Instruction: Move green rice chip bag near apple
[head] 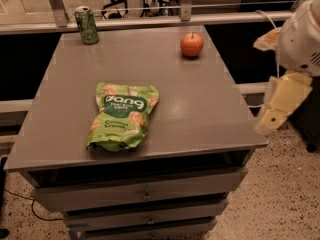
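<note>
The green rice chip bag [122,115] lies flat on the grey table top [200,104], left of centre and towards the front edge, label up. The apple [192,44] stands at the back right of the table, well apart from the bag. My gripper [280,104] hangs off the table's right edge, beside the front right corner, far from both bag and apple. It holds nothing that I can see.
A small green drink can [87,25] stands upright at the back left corner. The table is a drawer cabinet [145,196]. A metal railing [150,19] runs behind it. A speckled floor [280,194] lies to the right.
</note>
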{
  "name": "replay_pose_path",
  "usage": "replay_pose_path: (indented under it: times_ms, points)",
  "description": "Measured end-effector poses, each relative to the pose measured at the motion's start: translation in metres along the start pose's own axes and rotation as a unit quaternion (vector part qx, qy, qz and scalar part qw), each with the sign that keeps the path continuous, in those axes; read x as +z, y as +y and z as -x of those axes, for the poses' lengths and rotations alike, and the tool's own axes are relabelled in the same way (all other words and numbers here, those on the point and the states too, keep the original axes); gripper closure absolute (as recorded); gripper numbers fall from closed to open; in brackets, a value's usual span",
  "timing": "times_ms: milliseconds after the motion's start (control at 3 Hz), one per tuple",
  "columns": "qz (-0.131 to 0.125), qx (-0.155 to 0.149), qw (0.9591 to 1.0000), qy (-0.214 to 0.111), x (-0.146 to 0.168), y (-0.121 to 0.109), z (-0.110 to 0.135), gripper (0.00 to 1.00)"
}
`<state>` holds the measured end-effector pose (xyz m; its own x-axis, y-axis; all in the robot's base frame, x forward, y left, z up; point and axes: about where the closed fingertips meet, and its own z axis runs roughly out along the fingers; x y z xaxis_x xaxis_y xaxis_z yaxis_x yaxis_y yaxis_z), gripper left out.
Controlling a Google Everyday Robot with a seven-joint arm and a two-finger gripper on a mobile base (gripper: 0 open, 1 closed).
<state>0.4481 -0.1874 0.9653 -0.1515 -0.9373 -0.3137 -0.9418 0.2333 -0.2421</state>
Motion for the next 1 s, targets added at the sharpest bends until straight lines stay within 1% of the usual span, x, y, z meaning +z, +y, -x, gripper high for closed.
replay_pose_path:
  times_ms: [333, 667, 1000]
  points:
    - [0.037, -0.026, 0.9923, -0.115, 0.051, -0.002, 0.059, 0.0]
    - [0.082, -0.04, 0.97, -0.225, 0.086, 0.005, 0.125, 0.0]
    - [0.106, -0.053, 0.9478, -0.296, 0.106, 0.023, 0.172, 0.0]
